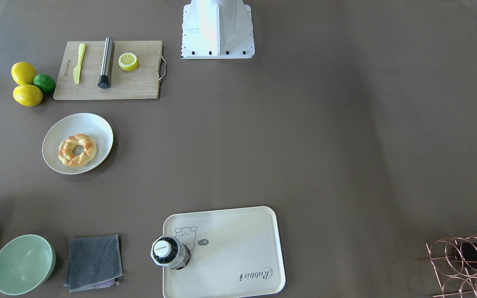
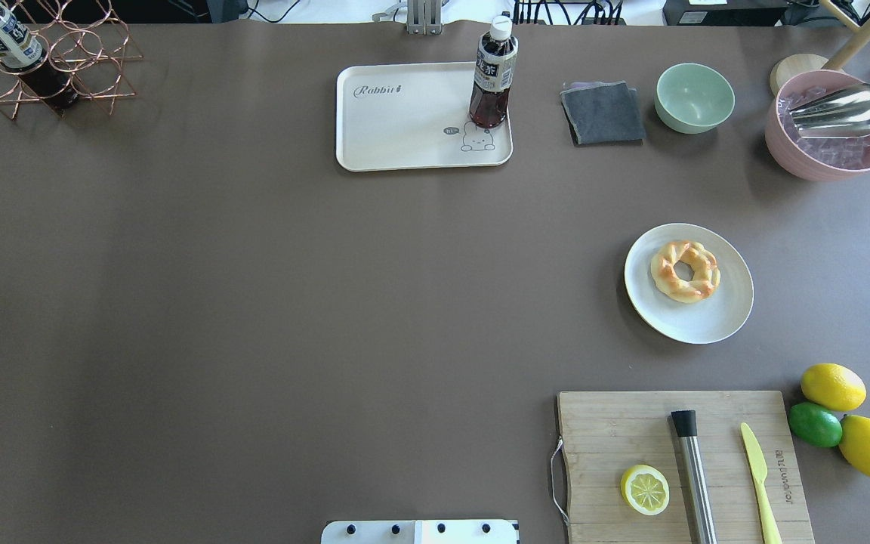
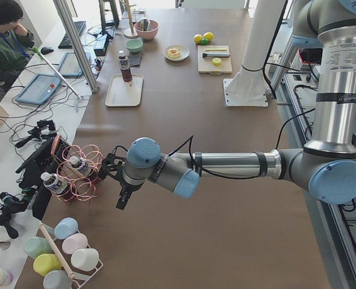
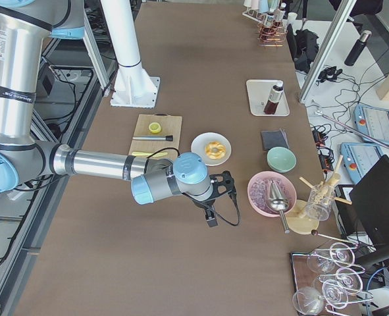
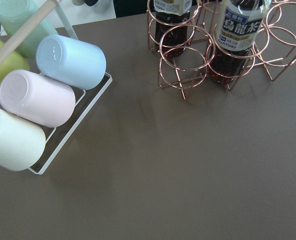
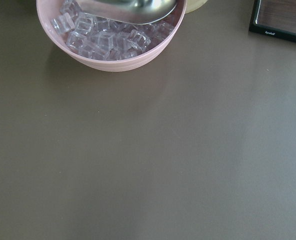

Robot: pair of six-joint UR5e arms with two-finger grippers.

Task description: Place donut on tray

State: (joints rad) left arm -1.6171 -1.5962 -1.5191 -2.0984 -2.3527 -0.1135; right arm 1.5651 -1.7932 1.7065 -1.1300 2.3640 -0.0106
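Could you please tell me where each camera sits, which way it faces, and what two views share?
Front-facing: across the table, facing the robot base at top; no arms.
Overhead: behind the robot, looking forward, down; base edge only.
Exterior left: table's left end; near left arm, left gripper near copper rack.
Exterior right: right end; near right arm, right gripper near pink bowl.
Left wrist: down on rack, cups; no fingers.
Right wrist: down on pink bowl's ice; no fingers.
Shared: front-facing and overhead both show donut, plate, tray.
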